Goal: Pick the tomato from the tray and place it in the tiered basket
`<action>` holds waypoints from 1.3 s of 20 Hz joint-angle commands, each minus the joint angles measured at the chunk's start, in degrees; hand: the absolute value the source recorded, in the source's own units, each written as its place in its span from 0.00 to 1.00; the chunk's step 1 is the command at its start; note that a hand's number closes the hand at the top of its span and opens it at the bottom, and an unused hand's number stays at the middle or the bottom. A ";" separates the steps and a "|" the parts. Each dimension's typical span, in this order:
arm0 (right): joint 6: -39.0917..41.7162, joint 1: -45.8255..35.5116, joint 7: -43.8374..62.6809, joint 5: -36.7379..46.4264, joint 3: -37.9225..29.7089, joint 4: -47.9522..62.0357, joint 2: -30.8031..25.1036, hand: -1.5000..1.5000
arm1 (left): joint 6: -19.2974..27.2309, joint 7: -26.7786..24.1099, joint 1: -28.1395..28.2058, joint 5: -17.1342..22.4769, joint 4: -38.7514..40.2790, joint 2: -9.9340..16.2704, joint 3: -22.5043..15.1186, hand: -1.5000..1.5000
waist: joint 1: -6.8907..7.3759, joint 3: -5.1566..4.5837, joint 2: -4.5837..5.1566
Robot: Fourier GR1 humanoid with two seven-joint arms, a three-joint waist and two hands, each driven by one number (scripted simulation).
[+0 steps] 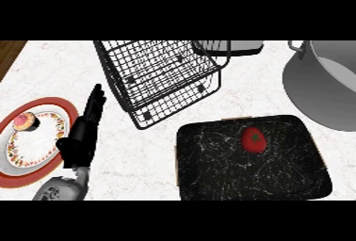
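Left hand [87,127] at lower left, fingers straight and pointing up-counter, holding nothing, just beside plate [42,141] bearing small cupcake [26,121]. Tomato [254,140] lying upper middle of black tray [250,160], well apart from hand. Bare counter [146,155] between. Farther: wire tiered basket [156,77], grey pot [327,82] at right edge.

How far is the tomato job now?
Nothing looks done yet: the tomato lies on the black tray. Neither hand holds it; the left hand is open beside the plate, the right is out of view. Picking and placing in the tiered basket remain.
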 commanded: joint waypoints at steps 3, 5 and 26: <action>-6.38 0.61 7.44 14.79 1.93 -16.00 -6.66 0.00 | 0.34 1.66 -0.24 -0.30 -0.57 0.01 0.31 0.50 | 0.15 -0.05 -0.06; -8.75 1.88 11.82 17.42 4.63 -22.41 -5.43 0.00 | 0.54 1.00 -3.28 -0.83 2.15 -1.18 0.55 0.50 | -0.38 -0.03 0.22; -2.81 -10.23 50.33 19.08 18.03 -34.64 1.86 0.00 | -4.08 -0.18 -0.16 -3.35 0.84 -4.18 2.21 0.50 | 1.68 0.11 0.55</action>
